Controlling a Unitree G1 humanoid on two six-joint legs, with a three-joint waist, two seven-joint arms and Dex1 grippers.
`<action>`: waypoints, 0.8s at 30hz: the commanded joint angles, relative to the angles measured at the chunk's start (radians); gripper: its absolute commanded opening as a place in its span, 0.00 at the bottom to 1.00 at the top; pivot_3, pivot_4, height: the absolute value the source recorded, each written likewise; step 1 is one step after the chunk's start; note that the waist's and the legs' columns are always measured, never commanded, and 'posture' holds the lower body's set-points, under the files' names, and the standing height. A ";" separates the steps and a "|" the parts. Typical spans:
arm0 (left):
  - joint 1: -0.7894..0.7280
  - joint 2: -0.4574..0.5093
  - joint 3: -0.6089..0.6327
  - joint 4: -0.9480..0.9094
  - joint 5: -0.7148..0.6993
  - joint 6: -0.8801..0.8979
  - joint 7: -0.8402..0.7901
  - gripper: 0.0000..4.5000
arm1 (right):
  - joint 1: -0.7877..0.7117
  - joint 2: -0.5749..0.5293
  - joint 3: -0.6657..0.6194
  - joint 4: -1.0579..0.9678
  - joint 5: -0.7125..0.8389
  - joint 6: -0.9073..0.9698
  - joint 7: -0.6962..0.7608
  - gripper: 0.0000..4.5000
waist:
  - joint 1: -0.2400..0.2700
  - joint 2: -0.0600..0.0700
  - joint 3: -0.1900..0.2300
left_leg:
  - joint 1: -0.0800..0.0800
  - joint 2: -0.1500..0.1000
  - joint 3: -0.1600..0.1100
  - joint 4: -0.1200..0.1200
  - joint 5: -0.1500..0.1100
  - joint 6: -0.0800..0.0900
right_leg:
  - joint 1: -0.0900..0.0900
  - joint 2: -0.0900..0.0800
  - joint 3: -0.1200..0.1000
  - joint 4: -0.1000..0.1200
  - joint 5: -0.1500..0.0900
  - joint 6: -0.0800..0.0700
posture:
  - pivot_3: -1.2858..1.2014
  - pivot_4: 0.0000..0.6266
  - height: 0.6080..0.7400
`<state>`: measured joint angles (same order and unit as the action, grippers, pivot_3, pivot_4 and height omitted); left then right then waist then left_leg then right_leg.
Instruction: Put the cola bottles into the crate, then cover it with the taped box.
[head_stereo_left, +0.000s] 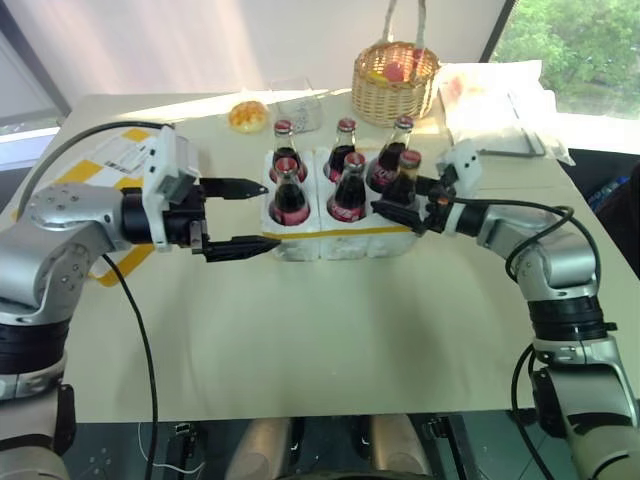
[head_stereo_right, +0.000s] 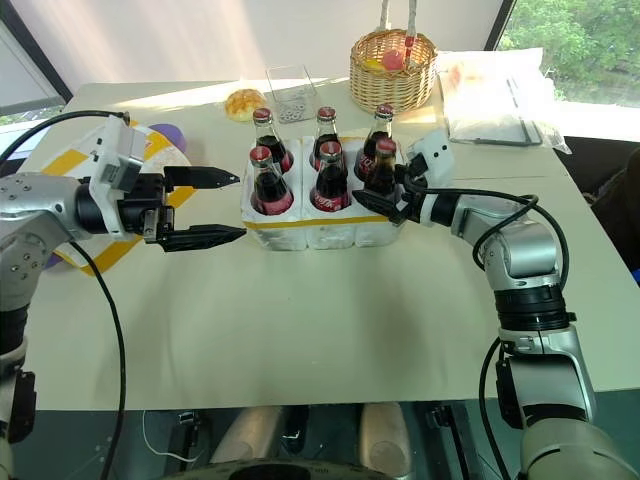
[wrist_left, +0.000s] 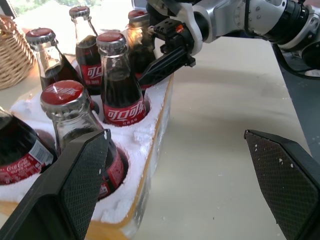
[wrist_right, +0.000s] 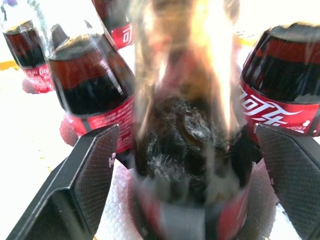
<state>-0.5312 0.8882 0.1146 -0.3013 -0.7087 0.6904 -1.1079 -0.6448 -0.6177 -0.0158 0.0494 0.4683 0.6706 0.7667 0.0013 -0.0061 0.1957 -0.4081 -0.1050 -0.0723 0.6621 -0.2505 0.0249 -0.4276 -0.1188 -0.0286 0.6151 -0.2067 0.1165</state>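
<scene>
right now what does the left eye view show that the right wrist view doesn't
Left eye view alone: the woven wicker basket with fruit at the table's far edge, the orange bun, the yellow-taped white foam box under the left arm, the open left pincer beside the low white foam crate, and the beige table.

Right wrist view alone: the right pincer's black textured fingers standing apart on either side of a blurred glass cola bottle, not pressing it.

Both: the red-labelled cola bottles seated in the crate's holes.
</scene>
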 joint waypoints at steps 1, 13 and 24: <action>0.059 0.049 0.105 -0.050 -0.002 -0.001 0.027 1.00 | 0.034 -0.110 -0.098 -0.082 0.036 0.055 0.040 1.00 | 0.011 0.000 0.000 | 0.000 0.000 0.000 0.000 0.000 0.001 | -0.001 0.000 0.000 0.000 0.000 0.000 | 0.52 0.24 1.00; 0.614 0.184 0.470 -0.166 0.485 -0.118 0.296 1.00 | 0.146 -0.473 -0.409 -0.245 0.299 0.198 0.336 1.00 | 0.008 0.002 0.001 | -0.001 0.002 0.001 -0.006 -0.002 0.002 | -0.003 -0.002 0.002 -0.004 -0.002 -0.003 | 0.52 0.24 1.00; 0.977 0.097 0.554 -0.023 0.970 -0.313 0.562 1.00 | 0.150 -0.482 -0.380 -0.267 0.344 0.145 0.426 1.00 | 0.014 0.002 0.001 | -0.001 0.005 0.005 -0.011 -0.004 -0.001 | -0.004 -0.002 0.003 -0.009 -0.003 -0.004 | 0.52 0.24 1.00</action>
<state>0.4578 0.9876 0.6745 -0.3441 0.2127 0.4121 -0.5883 -0.4764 -1.0853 -0.3905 -0.1948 0.7989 0.8410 1.1733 0.0158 -0.0044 0.1968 -0.4093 -0.0994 -0.0669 0.6512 -0.2544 0.0238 -0.4312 -0.1209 -0.0254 0.6057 -0.2094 0.1121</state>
